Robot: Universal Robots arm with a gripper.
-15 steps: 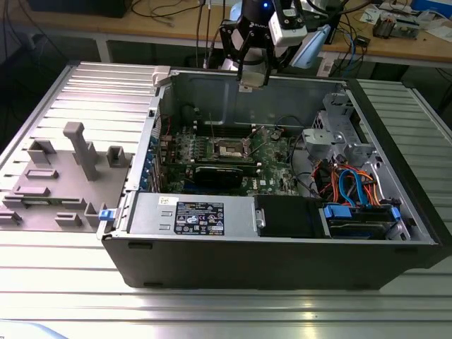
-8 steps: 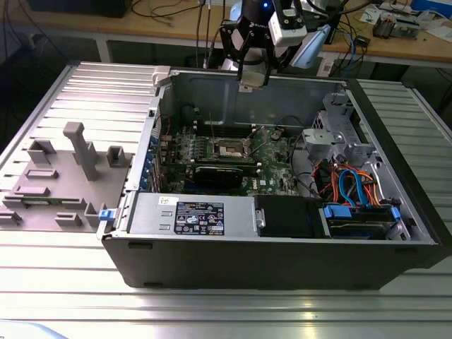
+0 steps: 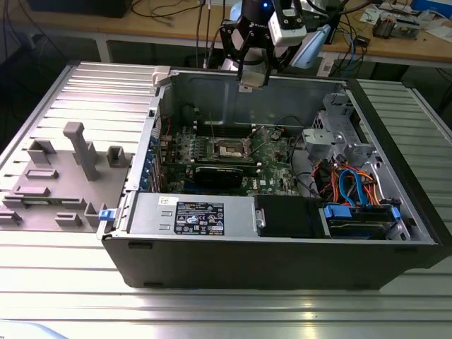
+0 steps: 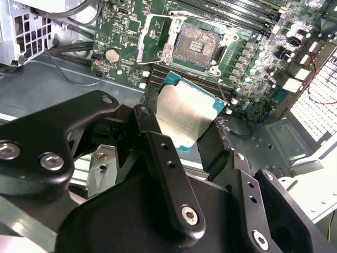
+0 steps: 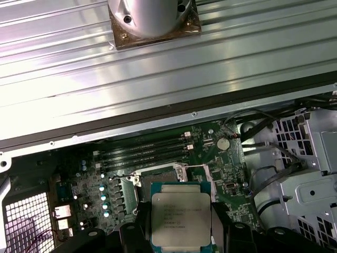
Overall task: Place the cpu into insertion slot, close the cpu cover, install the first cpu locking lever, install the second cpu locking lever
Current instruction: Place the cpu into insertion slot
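My gripper (image 3: 253, 79) hangs high over the open computer case, shut on the cpu (image 4: 184, 113). The cpu is a flat square chip with a pale metal face and a green edge, clamped between two black fingers (image 4: 152, 124). In the first wrist view its printed face (image 5: 180, 219) points at the camera. The insertion slot (image 4: 197, 47) lies open well below on the green motherboard (image 3: 272, 152), dark inside its silver rim. The exterior view shows this slot (image 3: 232, 150) near the board's middle. A silver frame (image 4: 156, 32), likely the cpu cover, stands raised beside it.
The case walls (image 3: 212, 81) ring the board. A long black card (image 3: 224, 171) lies just in front of the socket, memory slots (image 5: 142, 147) behind it. A drive cage with coloured cables (image 3: 349, 183) fills the exterior view's right. A grey fixture (image 3: 78, 152) stands outside on the exterior view's left.
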